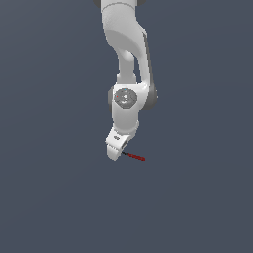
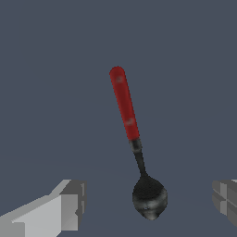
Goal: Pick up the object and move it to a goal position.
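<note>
Gripper (image 2: 148, 203) spread wide, low over object (image 2: 132, 139), black head between fingers, red handle poking to exterior view's right. Looks light, stiff, thin, probably slippery; pinch neck or handle.

Arm (image 1: 129, 74) comes down from the far top-centre of the exterior view, w/ the claw (image 1: 114, 154) at its low end, roughly mid-scene over the surface (image 1: 49, 197). The object (image 1: 134, 157) lies on the surface just beside the claw on the exterior view's right, head end next to the claw tip, handle running off to the right and slightly nearer. In the wrist view the object's (image 2: 134, 143) head sits between the two fingers (image 2: 69, 206), apart from both, w/ the handle reaching away from the claw (image 2: 148, 203).
</note>
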`<state>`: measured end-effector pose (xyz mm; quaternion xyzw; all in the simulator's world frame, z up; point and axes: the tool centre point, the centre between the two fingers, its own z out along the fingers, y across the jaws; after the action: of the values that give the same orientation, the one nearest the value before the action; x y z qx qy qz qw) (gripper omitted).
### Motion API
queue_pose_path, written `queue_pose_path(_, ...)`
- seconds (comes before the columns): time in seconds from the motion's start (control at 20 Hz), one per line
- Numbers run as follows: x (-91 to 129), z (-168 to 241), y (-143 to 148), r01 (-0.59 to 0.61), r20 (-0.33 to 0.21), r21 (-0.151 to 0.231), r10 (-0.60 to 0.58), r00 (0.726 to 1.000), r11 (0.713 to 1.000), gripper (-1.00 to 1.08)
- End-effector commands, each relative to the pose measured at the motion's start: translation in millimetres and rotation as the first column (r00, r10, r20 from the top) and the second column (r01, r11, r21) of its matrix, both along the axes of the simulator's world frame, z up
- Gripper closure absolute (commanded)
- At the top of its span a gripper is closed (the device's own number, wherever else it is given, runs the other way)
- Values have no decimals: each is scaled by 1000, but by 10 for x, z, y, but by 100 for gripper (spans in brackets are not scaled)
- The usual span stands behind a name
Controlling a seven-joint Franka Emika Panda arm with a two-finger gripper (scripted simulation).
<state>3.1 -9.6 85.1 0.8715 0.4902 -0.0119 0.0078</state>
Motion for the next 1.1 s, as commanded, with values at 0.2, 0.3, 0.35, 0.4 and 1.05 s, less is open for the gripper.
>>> queue_pose_path(0.2, 12, -128, 49, -170, 4, 13, 170, 985, 985, -92)
queue_pose_path(0.3, 14, -157, 62, -210, 6, 16, 210, 978, 978, -92)
queue_pose_path(0.35, 16, -171, 68, -227, 7, 18, 227, 974, 974, -92)
queue_pose_path(0.4, 17, -183, 73, -244, 8, 19, 243, 970, 970, -92)
queue_pose_path(1.05, 20, -247, 99, -323, 13, 25, 322, 947, 946, -92)
